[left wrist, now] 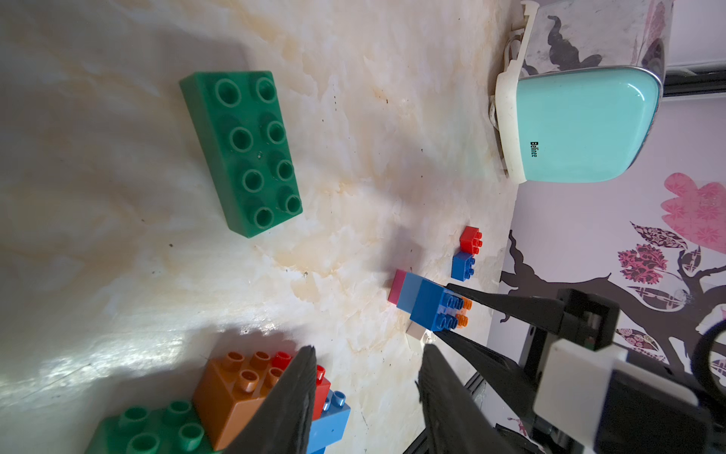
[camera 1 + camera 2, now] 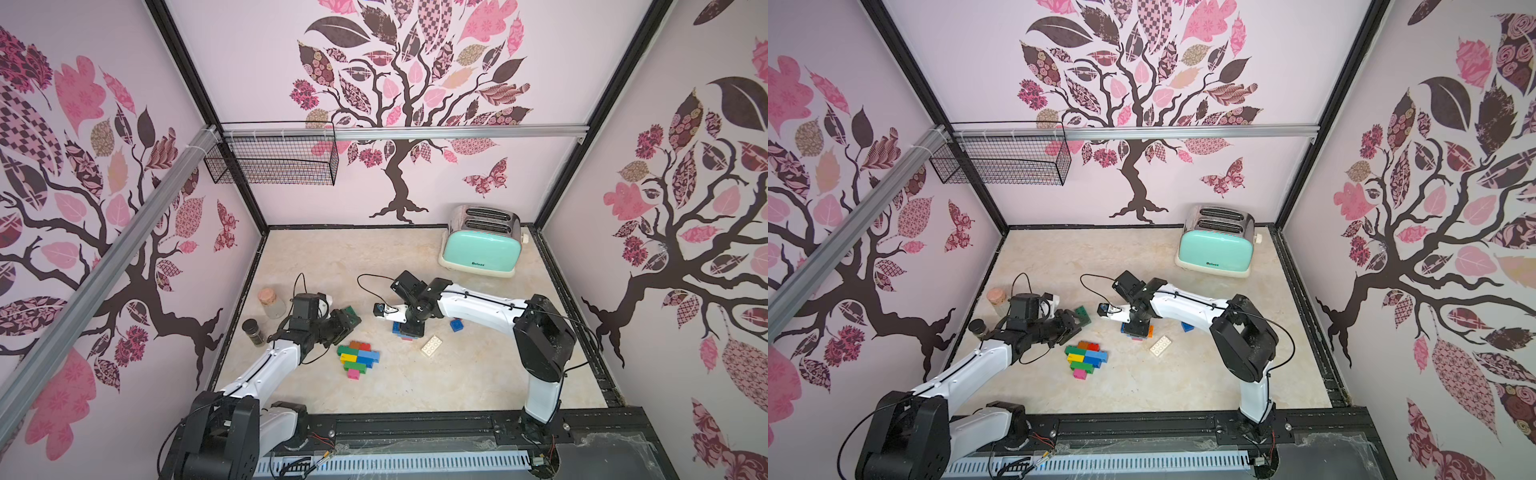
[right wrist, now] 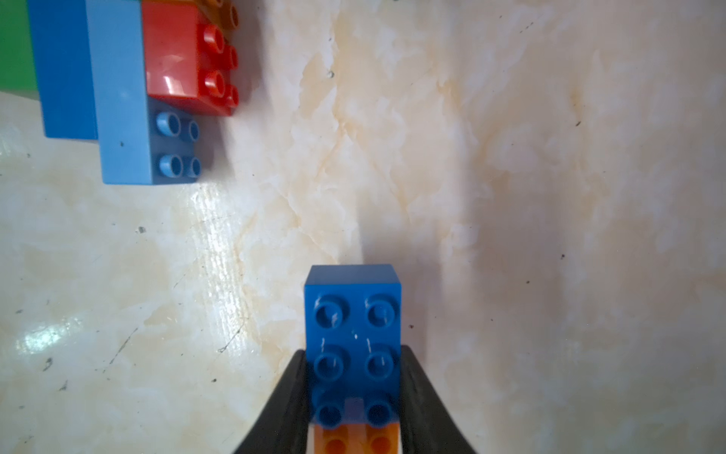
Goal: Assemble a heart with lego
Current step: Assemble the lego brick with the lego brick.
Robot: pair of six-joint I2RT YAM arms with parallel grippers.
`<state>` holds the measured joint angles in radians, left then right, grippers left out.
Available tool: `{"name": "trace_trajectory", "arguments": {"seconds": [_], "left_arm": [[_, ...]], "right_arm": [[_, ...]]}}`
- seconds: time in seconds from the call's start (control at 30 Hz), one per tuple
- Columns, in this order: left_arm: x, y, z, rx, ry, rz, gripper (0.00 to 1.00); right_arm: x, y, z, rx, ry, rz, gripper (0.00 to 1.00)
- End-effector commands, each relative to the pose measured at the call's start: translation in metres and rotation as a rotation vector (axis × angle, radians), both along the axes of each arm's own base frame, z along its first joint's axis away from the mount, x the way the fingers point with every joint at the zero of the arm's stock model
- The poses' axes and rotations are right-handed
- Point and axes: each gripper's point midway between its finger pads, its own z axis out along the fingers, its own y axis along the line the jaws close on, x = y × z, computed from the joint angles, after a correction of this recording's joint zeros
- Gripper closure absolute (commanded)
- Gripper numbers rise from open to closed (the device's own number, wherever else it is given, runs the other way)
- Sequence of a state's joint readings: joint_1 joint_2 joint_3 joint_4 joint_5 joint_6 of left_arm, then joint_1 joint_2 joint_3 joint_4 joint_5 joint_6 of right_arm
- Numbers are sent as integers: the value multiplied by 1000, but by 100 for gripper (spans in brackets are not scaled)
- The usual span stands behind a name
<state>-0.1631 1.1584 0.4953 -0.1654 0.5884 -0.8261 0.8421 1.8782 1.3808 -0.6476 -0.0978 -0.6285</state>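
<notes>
Step in hand: pressing a blue brick [image 3: 353, 298] onto a small stack. Right pincer [image 3: 353, 353] is clamped on the brick's two sides. The brick tops a small stack [image 1: 424, 302] with light blue then pink beneath and orange just behind. The stack stands on the surface [image 2: 415, 386], near the heart [image 2: 358, 357] but apart from it. Left pincer [image 1: 369, 350] grips nothing; its jaws stand apart, near the heart's upper edge and a loose green oblong brick [image 1: 241, 153].

Next move, by my judgement: opening the right pincer to let go of the blue brick. The brick then stays on the stack.

Count:
- Heart: eight bricks as best I can tell, two green and one each of brown, red, yellow, blue, light blue and pink.
- Stack: four bricks visible.
- Loose bricks: one green oblong, one white oblong brick [image 2: 431, 345], one red square [image 1: 470, 239] and one blue square [image 1: 462, 265].
- Other items: one toaster [image 2: 482, 249], one cork-topped jar [image 2: 272, 303], one dark-lidded jar [image 2: 253, 331] and one wire basket [image 2: 274, 162].
- Arms: two.
</notes>
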Motion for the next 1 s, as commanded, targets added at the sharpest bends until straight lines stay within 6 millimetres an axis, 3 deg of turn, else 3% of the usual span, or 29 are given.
{"name": "trace_trajectory", "arguments": {"seconds": [0.0, 0.37, 0.63, 0.97], "left_arm": [[0, 0, 0, -7, -10, -2, 54], [0, -1, 0, -12, -12, -3, 54], [1, -1, -1, -15, -8, -4, 54], [1, 0, 2, -8, -14, 0, 54]], "right_arm": [[-7, -9, -11, -49, 38, -12, 75], [-11, -33, -41, -128, 13, -33, 76], [-21, -38, -49, -115, 95, -58, 76], [-17, -36, -50, -80, 172, -93, 76]]}}
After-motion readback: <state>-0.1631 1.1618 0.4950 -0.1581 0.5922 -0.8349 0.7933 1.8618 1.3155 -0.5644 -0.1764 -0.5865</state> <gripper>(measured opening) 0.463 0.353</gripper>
